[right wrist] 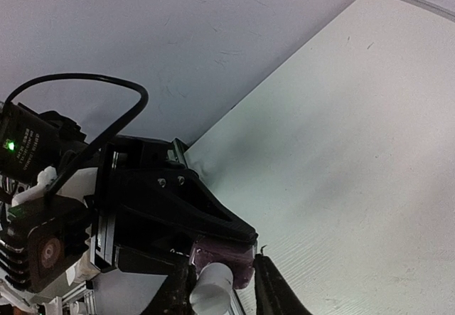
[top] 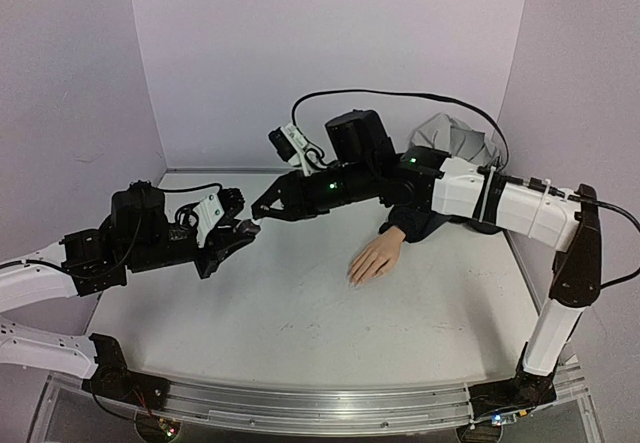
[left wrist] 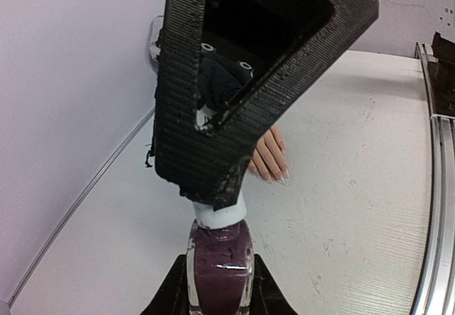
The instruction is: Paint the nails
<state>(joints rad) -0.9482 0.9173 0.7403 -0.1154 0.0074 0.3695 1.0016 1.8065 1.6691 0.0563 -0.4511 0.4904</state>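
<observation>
A small bottle of dark maroon polish (left wrist: 219, 269) with a white cap (left wrist: 226, 214) is held in my left gripper (left wrist: 219, 286), which is shut on its body above the table's left middle (top: 243, 231). My right gripper (top: 262, 206) reaches in from the right. Its jaws stand around the cap (right wrist: 212, 290) with a gap on one side (right wrist: 222, 262). The peach mannequin hand (top: 376, 257) with a dark navy sleeve (top: 420, 218) lies palm down right of centre. Its pale nails (left wrist: 277, 178) show beyond the bottle and look pale and glossy.
The white table (top: 300, 313) has walls at the back and on both sides. A grey cloth (top: 455, 133) lies at the back right behind the right arm. A metal rail (top: 330, 403) runs along the near edge.
</observation>
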